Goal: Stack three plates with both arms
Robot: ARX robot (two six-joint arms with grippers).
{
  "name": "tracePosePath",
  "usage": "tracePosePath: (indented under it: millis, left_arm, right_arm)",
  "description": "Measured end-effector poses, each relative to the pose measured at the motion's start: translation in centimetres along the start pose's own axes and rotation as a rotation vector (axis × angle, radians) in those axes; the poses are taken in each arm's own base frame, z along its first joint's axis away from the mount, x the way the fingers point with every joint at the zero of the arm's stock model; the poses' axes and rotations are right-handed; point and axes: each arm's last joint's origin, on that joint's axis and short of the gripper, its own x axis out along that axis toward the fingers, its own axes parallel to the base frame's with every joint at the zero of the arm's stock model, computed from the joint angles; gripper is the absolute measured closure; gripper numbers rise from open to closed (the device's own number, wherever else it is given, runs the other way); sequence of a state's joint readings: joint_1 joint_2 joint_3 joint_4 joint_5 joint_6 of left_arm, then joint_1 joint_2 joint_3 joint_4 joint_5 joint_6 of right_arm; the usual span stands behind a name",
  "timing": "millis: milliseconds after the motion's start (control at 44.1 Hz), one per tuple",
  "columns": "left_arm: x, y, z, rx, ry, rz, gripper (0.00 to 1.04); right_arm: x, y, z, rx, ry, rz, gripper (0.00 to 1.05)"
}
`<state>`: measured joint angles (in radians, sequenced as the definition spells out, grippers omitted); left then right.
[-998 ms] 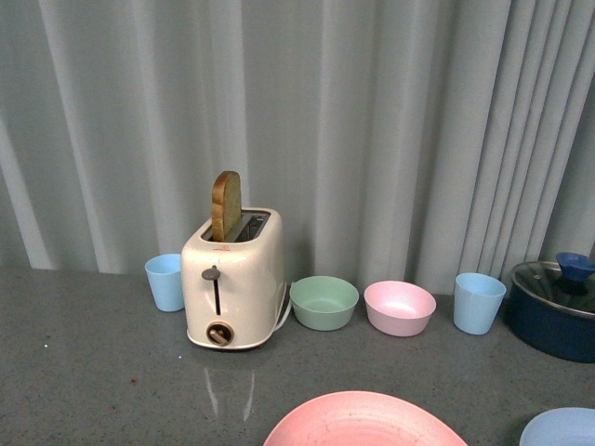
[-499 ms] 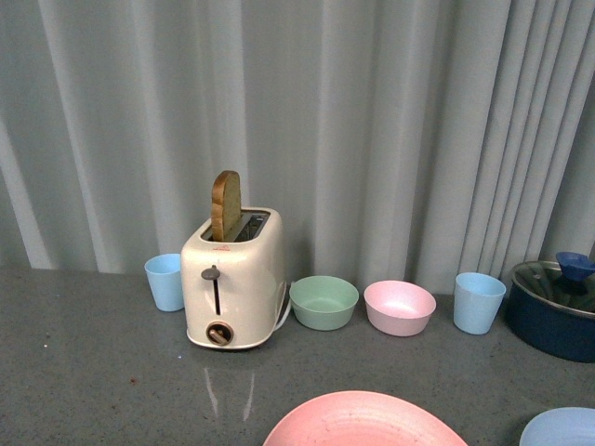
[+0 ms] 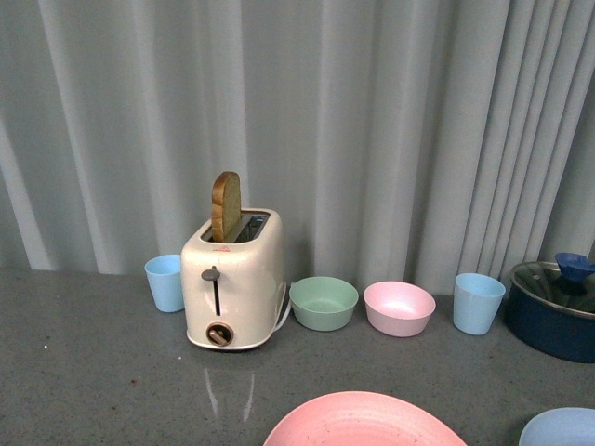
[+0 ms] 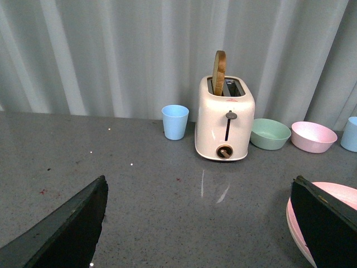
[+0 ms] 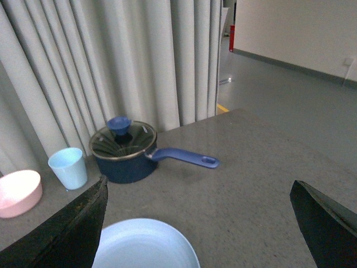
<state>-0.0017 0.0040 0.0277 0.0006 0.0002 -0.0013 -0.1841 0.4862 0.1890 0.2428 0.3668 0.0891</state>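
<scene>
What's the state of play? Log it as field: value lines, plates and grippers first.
pink plate: near edge of the grey counter, centre, partly cut off in the front view
light blue plate: near edge, right of the pink one, apart from it
cream plate: not in view
stacking: none visible
left gripper: open, empty
right gripper: open, empty, light blue plate in its view
back row: blue cup, toaster with toast slice, green bowl, pink bowl, second blue cup, lidded blue pot

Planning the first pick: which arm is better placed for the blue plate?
Right. The blue plate lies ahead of the open right gripper; the left wrist view shows the pink plate, not the blue.
</scene>
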Motion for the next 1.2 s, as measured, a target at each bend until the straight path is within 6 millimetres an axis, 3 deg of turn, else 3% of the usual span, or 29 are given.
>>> tracePosePath:
  millis: [113, 181, 272, 317, 499, 748, 1021, 1202]
  left_arm:
    - [0.0, 0.0, 0.0, 0.0, 0.0, 0.0, 0.07]
    - [0.0, 0.0, 0.0, 0.0, 0.0, 0.0, 0.07]
    - [0.0, 0.0, 0.0, 0.0, 0.0, 0.0, 0.07]
    - [0.0, 0.0, 0.0, 0.0, 0.0, 0.0, 0.07]
    - [0.0, 0.0, 0.0, 0.0, 0.0, 0.0, 0.07]
    - [0.0, 0.0, 0.0, 0.0, 0.0, 0.0, 0.07]
    - [0.0, 0.0, 0.0, 0.0, 0.0, 0.0, 0.07]
    - [0.0, 0.0, 0.0, 0.0, 0.0, 0.0, 0.07]
  right_arm:
    - [5.9, -2.4, 2.4, 0.082, 0.07, 0.021, 0.07]
    - [9.8, -4.0, 2.5, 0.146, 0.186, 0.031, 0.07]
    - [15.8, -6.3, 1.0, 0.201, 0.374, 0.026, 0.07]
    - [17.8, -6.9, 0.2, 0.213, 0.439, 0.025, 0.07]
    - [22.9, -7.8, -3.5, 0.263, 0.697, 0.139, 0.07]
    - [24.7, -7.4, -6.3, 0.109, 0.803, 0.255, 0.07]
    - [24.7, -6.0, -9.1, -0.107, 0.852, 0.39, 0.07]
    - [24.2, -4.6, -11.0, -0.162, 0.881, 0.485, 0.07]
